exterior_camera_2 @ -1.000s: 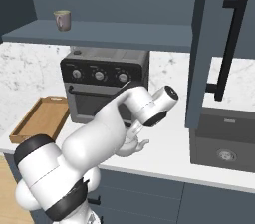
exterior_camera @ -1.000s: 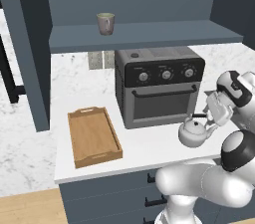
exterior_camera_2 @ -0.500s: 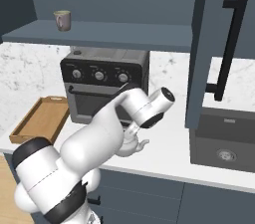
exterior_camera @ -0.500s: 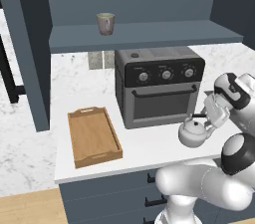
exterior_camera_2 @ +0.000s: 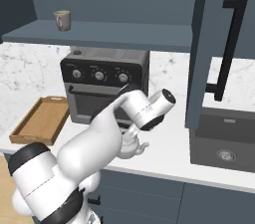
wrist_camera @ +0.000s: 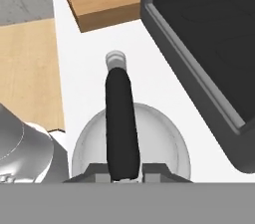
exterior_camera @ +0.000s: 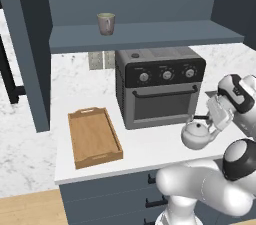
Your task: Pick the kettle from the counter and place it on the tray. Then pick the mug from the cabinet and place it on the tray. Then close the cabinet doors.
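The silver-white kettle (exterior_camera: 196,135) stands on the white counter (exterior_camera: 145,150) in front of the oven's right side. My gripper (exterior_camera: 207,124) comes down on it from above. In the hand view the gripper (wrist_camera: 123,170) is shut on the kettle's (wrist_camera: 159,143) black handle, a fingertip pressing each side. From the right base view my arm hides most of the kettle (exterior_camera_2: 141,146). The wooden tray (exterior_camera: 74,139) lies on the counter left of the oven. The grey-beige mug (exterior_camera: 105,23) stands on the cabinet shelf (exterior_camera: 150,36). Both cabinet doors (exterior_camera_2: 209,44) stand open.
A black toaster oven (exterior_camera: 160,86) stands between the tray and the kettle, close behind my hand. The left cabinet door (exterior_camera: 27,44) hangs open beside the tray. A dark sink (exterior_camera_2: 226,141) is set into the counter to the right.
My gripper's fingers have shut on the kettle's handle; a second ago they stood open around it. The kettle stays on the counter.
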